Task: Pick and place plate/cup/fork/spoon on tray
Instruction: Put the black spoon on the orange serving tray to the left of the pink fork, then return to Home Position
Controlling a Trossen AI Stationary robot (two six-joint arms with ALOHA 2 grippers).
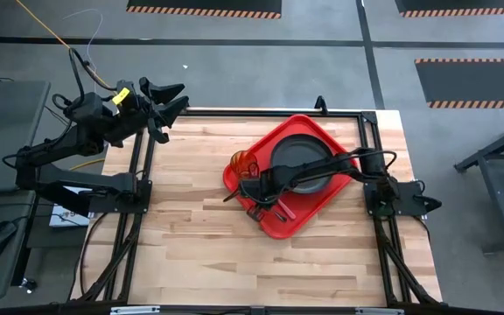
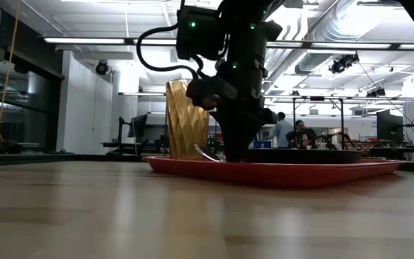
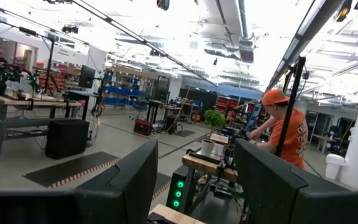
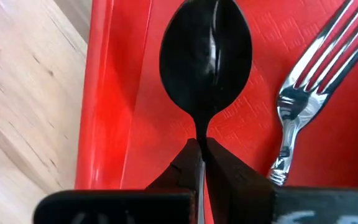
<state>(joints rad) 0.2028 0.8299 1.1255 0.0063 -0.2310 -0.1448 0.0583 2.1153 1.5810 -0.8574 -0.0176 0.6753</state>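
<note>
The red tray [image 1: 297,179] lies on the wooden table at centre right. The dark plate [image 1: 300,157] rests on its far part, and the amber cup [image 1: 243,163] stands upright at its left corner. The fork [image 4: 303,93] lies flat on the tray floor, its red handle [image 1: 283,209] toward the near rim. My right gripper [image 1: 256,188] reaches in from the table's right and is shut on the dark spoon [image 4: 205,56] over the tray's left part, beside the cup. My left gripper [image 1: 169,96] is open and empty beyond the table's far left corner. My right gripper pinches the spoon's thin handle just behind the bowl [image 4: 201,138] between its two fingertips. The fingers lie along the handle, and the bowl [image 4: 205,56] sticks out ahead of them over the tray floor, next to the left rim. Whether the bowl rests on the tray, I cannot tell.
The table's left half and near part are bare wood [image 1: 191,227]. The cup [image 2: 187,119] stands close behind my right gripper [image 2: 228,147] in the low view. People work at benches in the room beyond [image 3: 284,124].
</note>
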